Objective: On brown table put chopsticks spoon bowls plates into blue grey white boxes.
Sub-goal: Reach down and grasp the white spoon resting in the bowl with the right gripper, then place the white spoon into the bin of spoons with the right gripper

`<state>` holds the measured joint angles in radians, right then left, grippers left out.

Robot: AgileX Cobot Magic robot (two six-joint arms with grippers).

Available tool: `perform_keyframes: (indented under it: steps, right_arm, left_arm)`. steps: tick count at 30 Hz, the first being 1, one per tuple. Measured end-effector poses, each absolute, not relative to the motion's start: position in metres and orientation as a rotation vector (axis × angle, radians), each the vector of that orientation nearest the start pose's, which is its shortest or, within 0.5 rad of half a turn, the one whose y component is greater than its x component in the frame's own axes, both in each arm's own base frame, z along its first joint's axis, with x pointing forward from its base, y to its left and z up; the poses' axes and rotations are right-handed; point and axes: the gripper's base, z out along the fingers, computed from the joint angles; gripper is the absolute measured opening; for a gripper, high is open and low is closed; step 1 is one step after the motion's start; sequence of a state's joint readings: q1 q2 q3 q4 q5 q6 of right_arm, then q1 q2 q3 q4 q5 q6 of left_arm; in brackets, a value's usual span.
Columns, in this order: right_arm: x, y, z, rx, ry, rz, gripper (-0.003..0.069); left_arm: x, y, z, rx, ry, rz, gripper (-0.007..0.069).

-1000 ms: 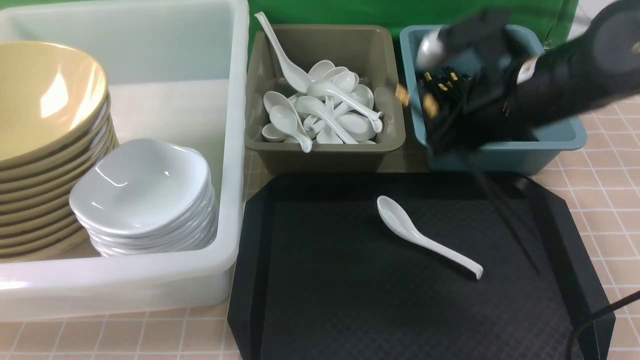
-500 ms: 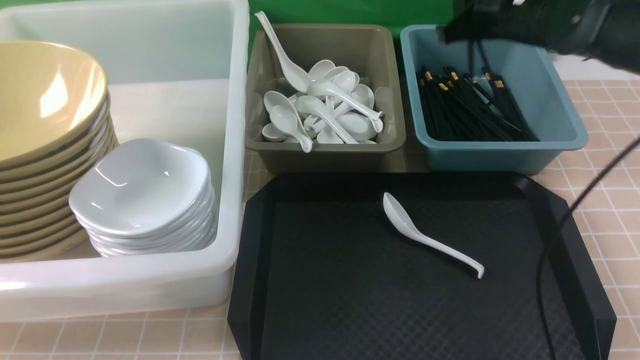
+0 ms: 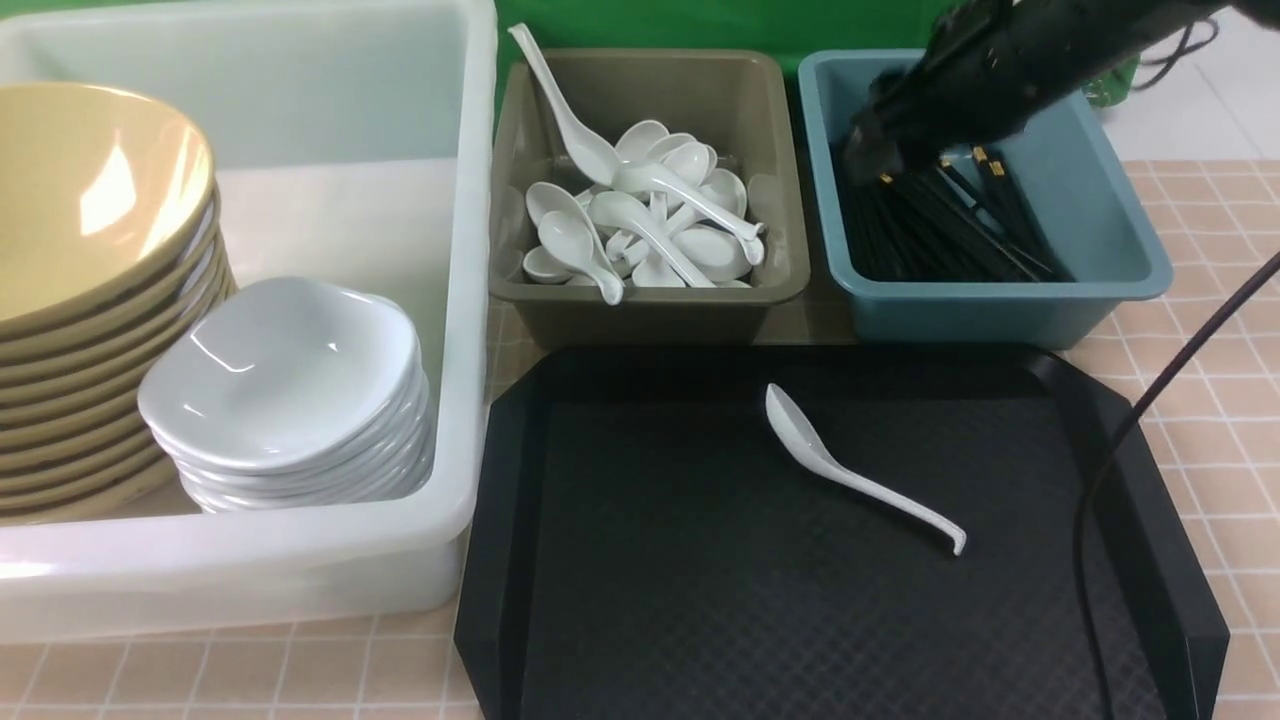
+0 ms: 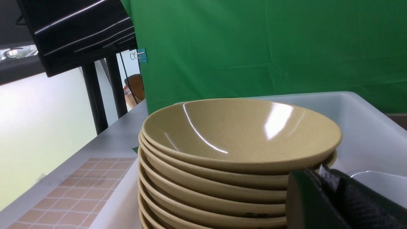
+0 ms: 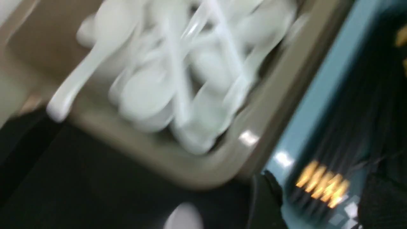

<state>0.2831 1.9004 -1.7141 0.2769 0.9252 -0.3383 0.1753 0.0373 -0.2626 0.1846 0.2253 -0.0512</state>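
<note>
One loose spoon (image 3: 822, 458) lies on the black tray (image 3: 700, 600), which sits at the near edge of the table (image 3: 1210, 420), toward the right. Its long axis runs on a diagonal. The scoop points toward the far left corner of the table and the handle tip toward the near right corner.

The right end effector (image 3: 885, 150) hangs over the blue bin (image 3: 1000, 300) at the far right of the table, above the chopsticks (image 3: 940, 230) that lie inside. In the blurred right wrist view its two fingers stand apart, with nothing seen clamped between them. From there the spoon lies toward the near edge, only slightly to the left, with the blue bin's front wall between them.

The spoon's goal appears to be the grey bin (image 3: 650, 315), already full of spoons. It stands just beside the blue bin on the left, directly beyond the tray.

The left end effector (image 4: 324, 197) is closed. It sits high beside the stacked bowls (image 3: 90, 200) in the white tub (image 3: 250, 570) at the left side of the table, where the plates (image 3: 280, 370) are also stacked. That puts it well apart from the spoon. The right arm therefore looks nearer, and the handle end faces its side.
</note>
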Motion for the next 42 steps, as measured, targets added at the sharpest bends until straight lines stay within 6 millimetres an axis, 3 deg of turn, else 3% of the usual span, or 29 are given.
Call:
perform_keyframes:
  steps: [5, 9, 15, 18, 21, 24, 26, 28, 32, 34, 35, 38, 42]
  right_arm:
    - [0.367, 0.174, 0.245, -0.889, 2.664, 0.317, 0.0417]
    - [0.352, 0.189, 0.217, -0.962, 2.686, 0.300, 0.0417]
    - [0.361, 0.202, 0.186, -0.952, 2.646, 0.281, 0.0400]
    - [0.364, 0.203, 0.171, -0.947, 2.665, 0.270, 0.0325]
    - [0.365, 0.203, 0.174, -0.938, 2.650, 0.271, 0.0144]
    - [0.364, 0.203, 0.186, -0.950, 2.644, 0.281, 0.0120]
    - [0.361, 0.206, 0.216, -0.966, 2.612, 0.317, 0.0123]
    - [0.361, 0.210, 0.257, -0.943, 2.500, 0.366, 0.0123]
    - [0.376, 0.216, 0.327, -0.796, 2.141, 0.382, 0.0123]
    - [0.392, 0.220, 0.349, -0.683, 1.938, 0.360, 0.0123]
    - [0.401, 0.221, 0.353, -0.631, 1.858, 0.348, 0.0123]
    - [0.430, 0.232, 0.339, -0.547, 1.755, 0.329, 0.0136]
    - [0.458, 0.248, 0.306, -0.550, 1.814, 0.351, 0.0239]
  left_arm:
    - [0.040, 0.011, 0.278, -0.068, 1.485, 0.277, 0.0004]
    - [0.040, 0.011, 0.278, -0.068, 1.485, 0.277, 0.0004]
    - [0.040, 0.011, 0.278, -0.068, 1.485, 0.277, 0.0004]
    - [0.040, 0.011, 0.278, -0.068, 1.485, 0.277, 0.0004]
    - [0.040, 0.011, 0.278, -0.068, 1.485, 0.277, 0.0004]
    - [0.040, 0.011, 0.278, -0.068, 1.485, 0.277, 0.0004]
    - [0.040, 0.011, 0.278, -0.068, 1.485, 0.277, 0.0004]
    - [0.040, 0.011, 0.278, -0.068, 1.485, 0.277, 0.0004]
    - [0.040, 0.011, 0.279, -0.067, 1.481, 0.276, 0.0004]
    - [0.040, 0.011, 0.279, -0.066, 1.477, 0.276, 0.0004]
    - [0.040, 0.011, 0.279, -0.066, 1.477, 0.276, 0.0004]
    - [0.040, 0.010, 0.279, -0.060, 1.477, 0.268, 0.0004]
    - [0.041, 0.009, 0.279, -0.037, 1.475, 0.242, 0.0004]
